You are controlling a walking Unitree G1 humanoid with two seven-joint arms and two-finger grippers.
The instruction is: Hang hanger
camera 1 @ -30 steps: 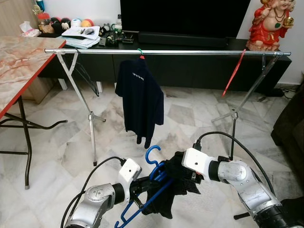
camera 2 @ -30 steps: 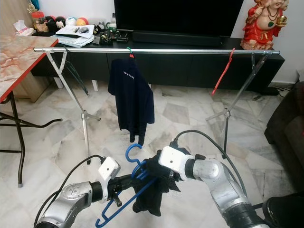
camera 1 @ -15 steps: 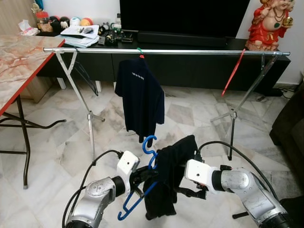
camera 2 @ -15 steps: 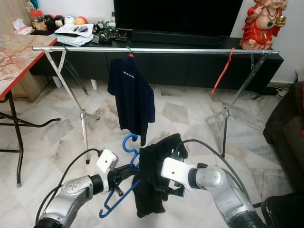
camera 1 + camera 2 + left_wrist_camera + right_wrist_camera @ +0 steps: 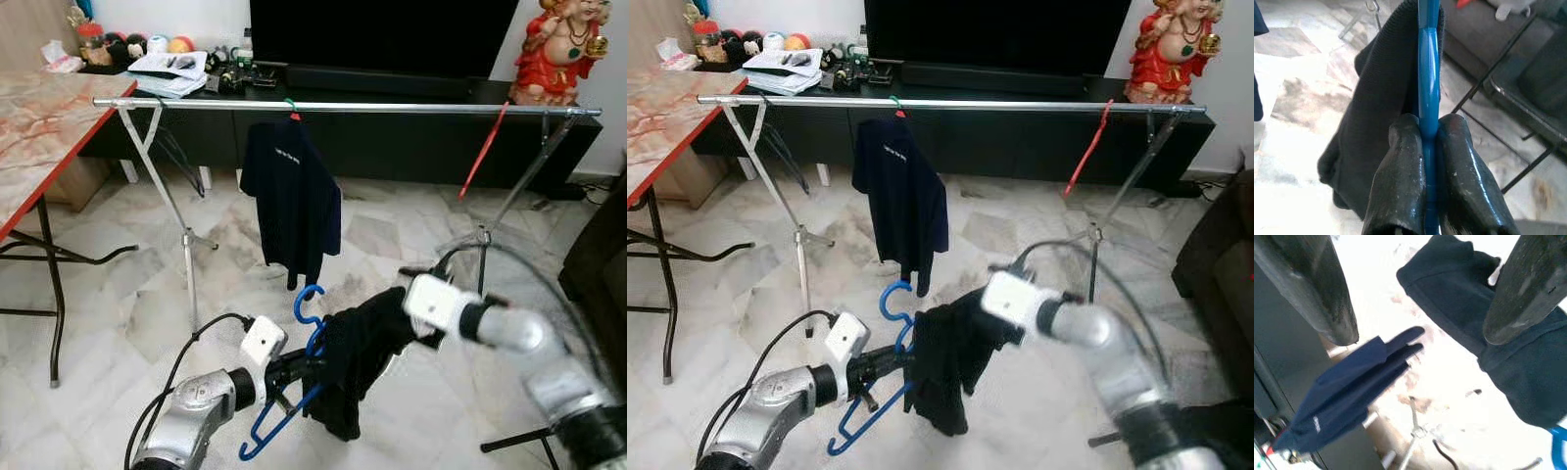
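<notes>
Item 1: blue hanger [image 5: 294,392] w/ black garment [image 5: 358,357] draped on it, low at 6 o'clock, in front of us, well below the rail.
Item 2: our left end effector [image 5: 1430,147], fingers [image 5: 1400,171] pinched on the hanger's bar.
Item 3: our right end effector [image 5: 1420,298], at 4 o'clock, blurred, fingers spread wide, holding nothing, just beside the garment's top.
Item 4: metal clothes rail [image 5: 392,107] at 12 o'clock, carrying navy shirt [image 5: 294,201] and red hanger [image 5: 485,147].
Item 5: marble floor [image 5: 118,313].
</notes>
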